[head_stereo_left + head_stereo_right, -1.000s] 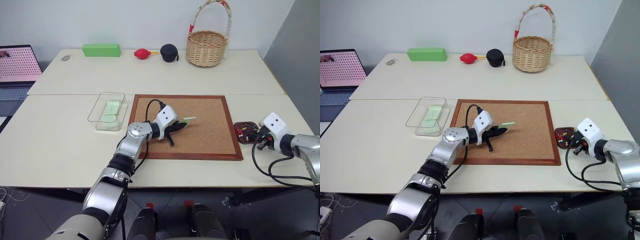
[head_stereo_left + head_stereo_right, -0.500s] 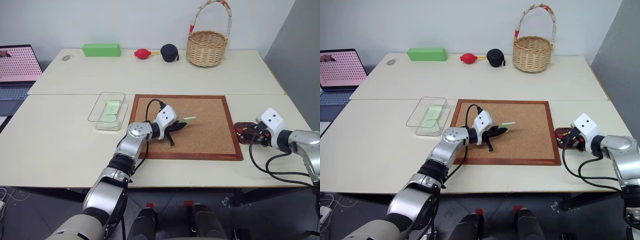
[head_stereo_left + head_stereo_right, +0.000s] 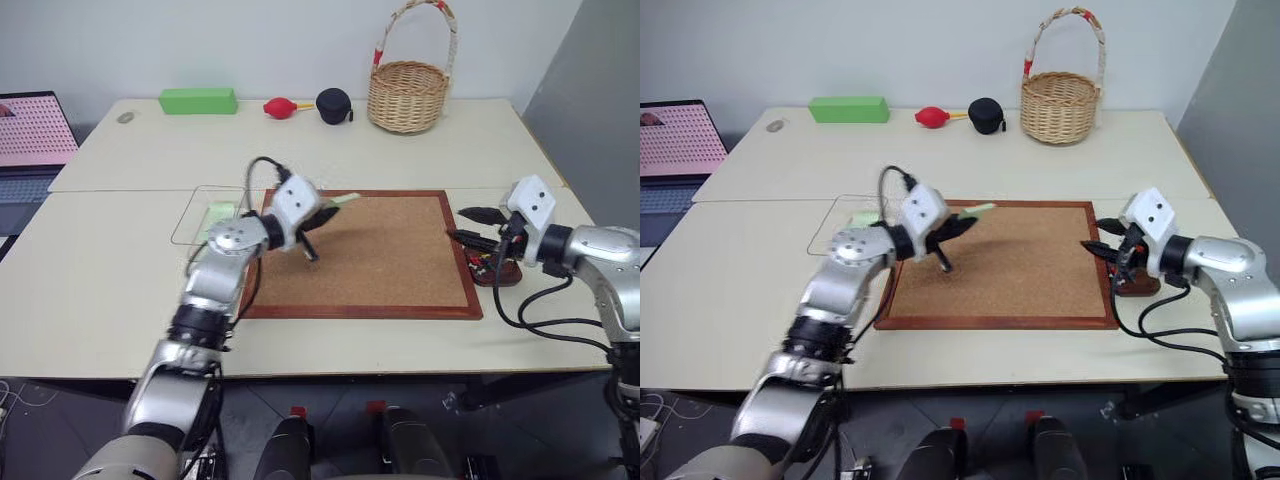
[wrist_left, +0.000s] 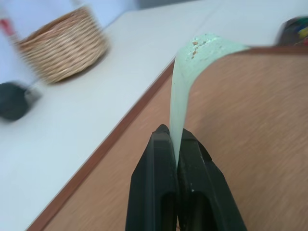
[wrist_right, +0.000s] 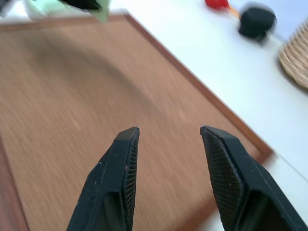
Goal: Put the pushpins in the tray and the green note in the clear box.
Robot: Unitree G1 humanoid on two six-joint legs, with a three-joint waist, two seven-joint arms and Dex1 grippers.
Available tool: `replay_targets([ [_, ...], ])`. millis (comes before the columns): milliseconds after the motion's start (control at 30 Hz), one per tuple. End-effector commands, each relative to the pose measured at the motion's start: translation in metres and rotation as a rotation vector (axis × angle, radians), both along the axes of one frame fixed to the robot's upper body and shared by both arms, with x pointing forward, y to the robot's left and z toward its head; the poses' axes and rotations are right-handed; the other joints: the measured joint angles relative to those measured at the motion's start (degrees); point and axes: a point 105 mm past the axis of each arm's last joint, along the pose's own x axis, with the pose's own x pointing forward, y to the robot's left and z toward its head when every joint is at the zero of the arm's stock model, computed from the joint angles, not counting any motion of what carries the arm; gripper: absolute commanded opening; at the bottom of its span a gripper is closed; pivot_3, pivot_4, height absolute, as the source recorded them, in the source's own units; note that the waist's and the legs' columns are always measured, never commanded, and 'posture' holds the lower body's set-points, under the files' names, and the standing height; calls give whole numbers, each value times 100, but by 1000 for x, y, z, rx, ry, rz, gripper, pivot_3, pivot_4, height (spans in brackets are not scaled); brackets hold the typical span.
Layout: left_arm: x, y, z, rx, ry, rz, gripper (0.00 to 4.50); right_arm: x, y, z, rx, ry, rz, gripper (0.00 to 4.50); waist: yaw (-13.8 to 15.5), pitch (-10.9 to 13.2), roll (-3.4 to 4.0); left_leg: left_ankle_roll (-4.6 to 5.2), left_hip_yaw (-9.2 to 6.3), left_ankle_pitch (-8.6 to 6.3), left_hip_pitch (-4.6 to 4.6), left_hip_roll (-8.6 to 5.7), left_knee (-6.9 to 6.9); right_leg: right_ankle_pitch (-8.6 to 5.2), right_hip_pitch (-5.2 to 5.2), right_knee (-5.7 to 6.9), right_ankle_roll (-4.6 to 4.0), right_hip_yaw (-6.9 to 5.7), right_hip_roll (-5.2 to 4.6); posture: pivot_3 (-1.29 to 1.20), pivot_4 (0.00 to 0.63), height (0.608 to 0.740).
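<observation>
Both arms have lifted: left gripper (image 3: 322,214) pinches the thin pale-green paper note (image 3: 340,200), right gripper (image 3: 468,226) gapes empty. Carry the note frame-left, level, over the transparent shallow plastic box (image 3: 190,222).

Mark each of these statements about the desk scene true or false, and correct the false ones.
1. The left gripper is shut on the pale-green paper note. True.
2. The right gripper holds a pushpin. False: its black fingers stand apart with nothing between them.
3. The woven wicker basket stands on the cork board. False: it stands on the far table, beyond the board.
4. The held note is off the cork board's surface. True.
5. The clear plastic box lies to the right of the board. False: it lies at the board's left edge.
</observation>
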Motion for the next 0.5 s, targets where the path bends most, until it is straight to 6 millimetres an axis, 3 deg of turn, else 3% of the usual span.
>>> replay_targets([
  [33, -6, 58, 23, 61, -53, 189, 0, -10, 43, 22, 63, -55, 173, 2147, -32, 0, 0, 0, -1, 0, 0, -1, -2, 0, 0, 1, 0, 0, 1, 0, 150, 740],
  [133, -7, 97, 27, 78, -44, 333, 0, -11, 66, 24, 85, -48, 242, 2147, -31, 1, 1, 0, -7, 0, 1, -1, -2, -1, 0, 1, -1, -6, 1, 0, 150, 740],
  [267, -5, 128, 31, 91, -46, 464, 0, -14, 89, 23, 102, -19, 322, 2147, 52, 1, 0, 0, -8, 0, -5, -8, 1, 0, 0, -2, -1, -7, -5, 0, 150, 740],
  [500, -1, 142, 16, 110, 13, 526, 0, -21, 110, 22, 78, -4, 423, 2147, 94, 1, 0, 0, -10, 0, -11, -8, -1, 1, -6, -5, -3, -10, -7, 0, 150, 740],
])
